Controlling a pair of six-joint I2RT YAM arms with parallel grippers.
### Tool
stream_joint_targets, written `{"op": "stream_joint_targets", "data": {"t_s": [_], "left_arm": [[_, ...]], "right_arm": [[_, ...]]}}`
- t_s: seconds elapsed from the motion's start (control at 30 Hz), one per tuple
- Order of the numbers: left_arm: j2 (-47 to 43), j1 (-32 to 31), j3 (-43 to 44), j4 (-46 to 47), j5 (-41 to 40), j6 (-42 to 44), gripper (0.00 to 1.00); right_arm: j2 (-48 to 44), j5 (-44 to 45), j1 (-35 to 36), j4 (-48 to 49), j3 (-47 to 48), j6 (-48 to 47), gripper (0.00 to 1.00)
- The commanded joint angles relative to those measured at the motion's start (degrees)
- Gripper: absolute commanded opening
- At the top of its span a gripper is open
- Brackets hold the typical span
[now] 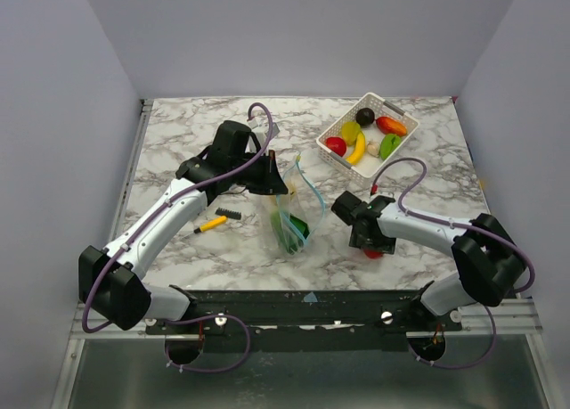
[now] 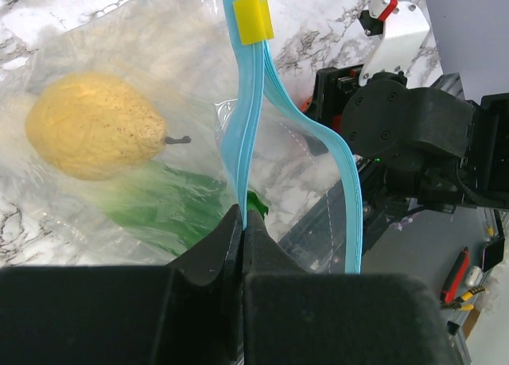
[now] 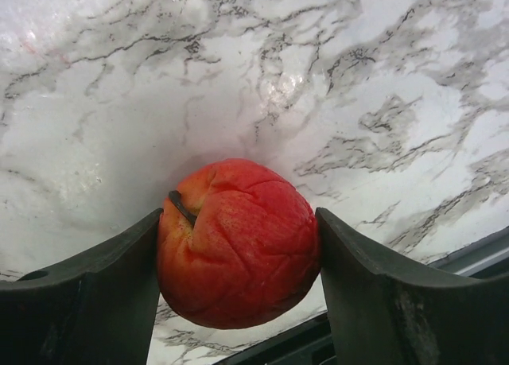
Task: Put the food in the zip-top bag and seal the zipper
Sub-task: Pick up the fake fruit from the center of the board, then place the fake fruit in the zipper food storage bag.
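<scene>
1. Top external view, far left: the left arm (image 1: 169,208) reaches up and across the marble table (image 1: 178,133) with its elbow raised and its wrist turned toward the centre.
2. One yellow-and-black pen-like tool (image 1: 212,223) lies just under that arm's forearm.
3. The left gripper (image 2: 242,218) is clenched on the zip-top bag (image 1: 289,217), pinching the mouth edge partway along one zipper strip.
4. The bag stands at the table's centre with its mouth held up. The two blue zipper strips gape apart, and one yellow clip (image 2: 254,19) sits on them.
5. Two pieces of food lie inside the bag: one yellow fruit (image 2: 91,126) and one green leafy piece (image 2: 175,210).
6. Right of the bag, the right arm (image 1: 427,226) stretches low over the table, its wrist pointing down.
7. The right gripper (image 3: 238,238) is grasping one red fruit (image 3: 238,246), with a finger against each side of it, just above the near table edge.
8. At the back, just right of centre, stands one white basket (image 1: 394,109) with seven food pieces: dark purple, red-orange, yellow-green, red, yellow, white and green.
</scene>
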Motion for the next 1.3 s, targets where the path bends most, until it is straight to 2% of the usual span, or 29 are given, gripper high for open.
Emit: {"op": "stream_joint_targets", "data": {"t_s": [0.0, 0.13, 0.43, 0.53, 0.67, 0.8, 0.93, 1.0, 1.1, 1.17, 1.27], "left_arm": [[-1.12, 0.29, 0.47, 0.76, 1.39, 0.16, 0.0], [-1.05, 0.25, 0.47, 0.68, 1.31, 0.2, 0.0], [-1.03, 0.29, 0.56, 0.59, 1.13, 0.29, 0.0], [-1.07, 0.29, 0.53, 0.6, 0.91, 0.38, 0.0], [-0.94, 0.29, 0.64, 0.62, 1.1, 0.29, 0.0], [-0.93, 0.29, 0.57, 0.68, 1.18, 0.25, 0.0], [-0.92, 0.29, 0.64, 0.62, 1.13, 0.32, 0.0], [-1.14, 0.29, 0.64, 0.6, 0.86, 0.46, 0.0], [-1.19, 0.27, 0.64, 0.46, 0.38, 0.6, 0.0], [-1.1, 0.29, 0.64, 0.57, 0.66, 0.55, 0.0], [-1.15, 0.29, 0.73, 0.53, 1.0, 0.51, 0.0]], "right_arm": [[0.2, 3.43, 0.29, 2.31, 2.17, -2.68, 0.53], [-3.33, -0.4, 0.28, 6.14, 3.27, -7.58, 0.36], [-20.22, -13.83, 0.27, 20.54, 5.45, -19.79, 0.09], [-25.12, -19.01, 0.27, 25.71, 6.17, -22.49, 0.04], [-29.84, -29.94, 0.27, 35.66, 5.62, -24.7, 0.03], [-26.84, -45.13, 0.26, 44.69, 6.41, -24.45, 0.04], [-23.57, -49.17, 0.57, 49.41, 6.34, -22.25, 0.14], [-22.52, -48.35, 0.81, 48.85, 6.67, -22.47, 0.24], [-21.23, -47.14, 1.36, 46.83, 7.74, -23.42, 0.51], [-20.66, -45.72, 1.7, 45.08, 8.41, -23.92, 0.65], [-19.86, -44.38, 2.26, 43.29, 9.03, -24.63, 0.79]]}}
